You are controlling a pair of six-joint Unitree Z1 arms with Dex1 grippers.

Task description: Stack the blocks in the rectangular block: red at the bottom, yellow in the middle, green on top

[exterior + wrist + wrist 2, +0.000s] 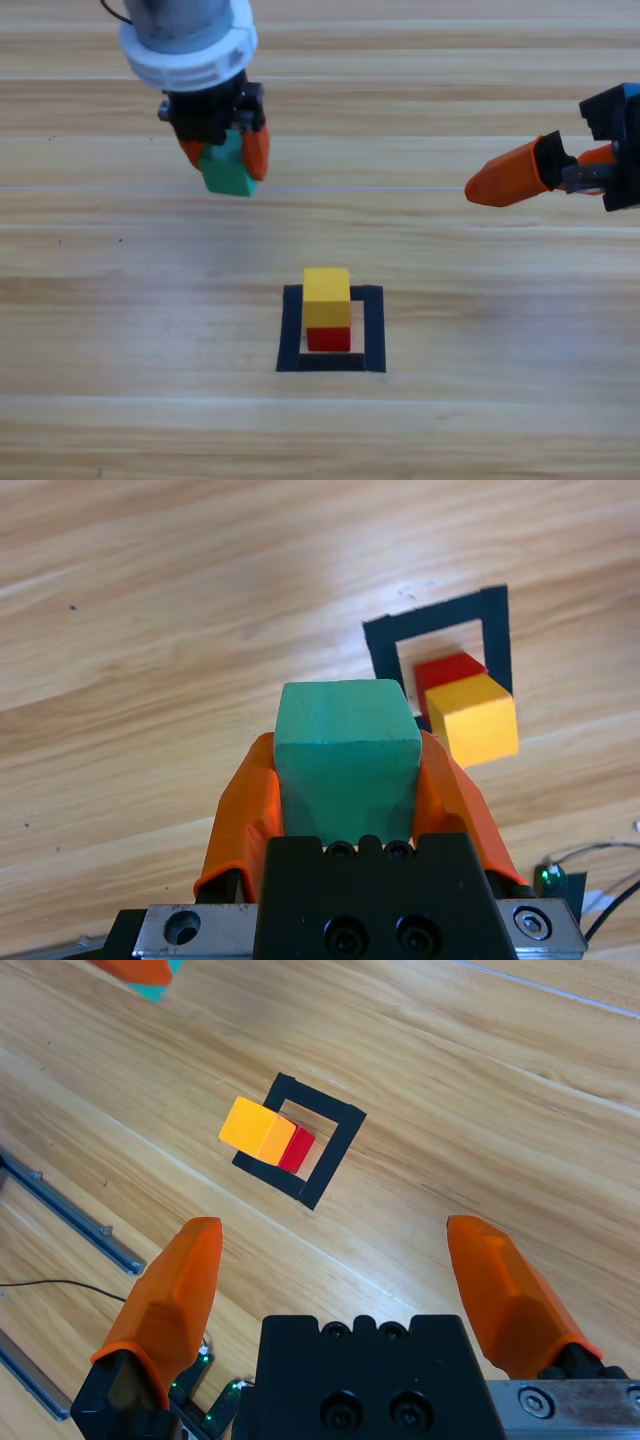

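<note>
Left end effector (224, 158): up at eleven o'clock from the black outline in the high view, well apart from it, its two orange jaws clamped on the green cube.
Green cube (230, 170): pinched between those jaws and poking out past their tips; the left wrist view has it filling the middle of the frame (347, 765), an orange jaw pressed to each side.
Yellow cube (327, 298): sitting squarely on top of the red one, inside the outline; from the left wrist view it shows at two o'clock from the held green cube (474, 720).
Red cube (328, 338): at the bottom of the pile, resting on the wood inside the outline, only its near face peeking out under the yellow in the high view; the right wrist view catches a sliver of it (297, 1149) just beside the yellow.
Rectangular block (291, 330): black tape frame lying flat on the table, ringing the two-cube pile, with bare wood between the cubes and the tape.
Right end effector (530, 170): hanging at two o'clock from the outline, by the picture's right edge, well apart from the pile; its own wrist view shows the jaws spread wide with nothing between them.
Table (120, 330): pale wooden planks under everything.
</note>
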